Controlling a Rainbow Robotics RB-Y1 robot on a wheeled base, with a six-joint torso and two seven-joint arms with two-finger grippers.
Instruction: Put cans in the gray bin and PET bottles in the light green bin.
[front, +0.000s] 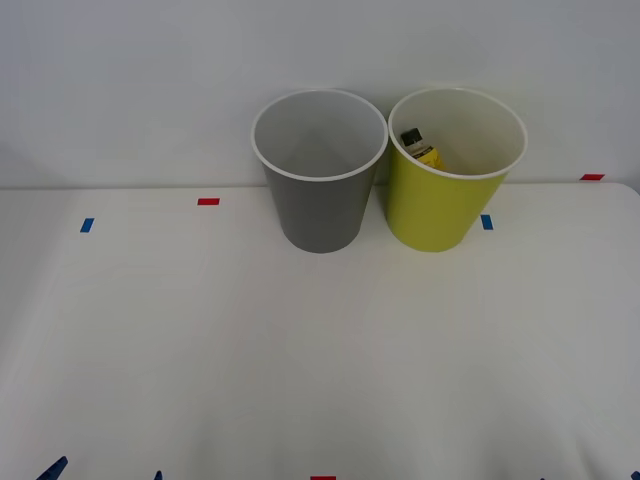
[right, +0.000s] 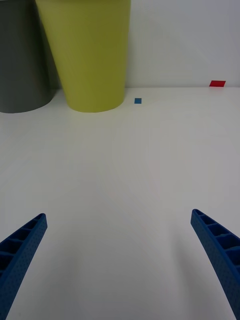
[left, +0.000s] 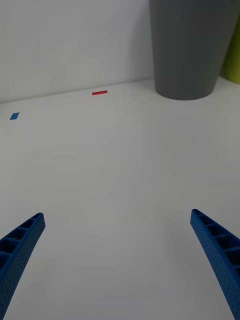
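The white table (front: 320, 350) carries the gray bin (front: 318, 205) beside the light green bin (front: 440, 205).

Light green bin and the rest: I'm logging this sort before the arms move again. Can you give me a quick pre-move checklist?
1. PET bottle inside the light green bin: ok.
2. Gray bin upright, nothing seen inside: ok.
3. Bins standing side by side at the table's far edge: ok.
4. Left gripper open, holding nothing: ok.
5. Right gripper open, holding nothing: ok.
6. Cans left to sort: none seen.

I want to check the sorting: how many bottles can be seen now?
1. The bottle lies inside the light green bin, leaning against its wall. Others may be hidden deeper in it.
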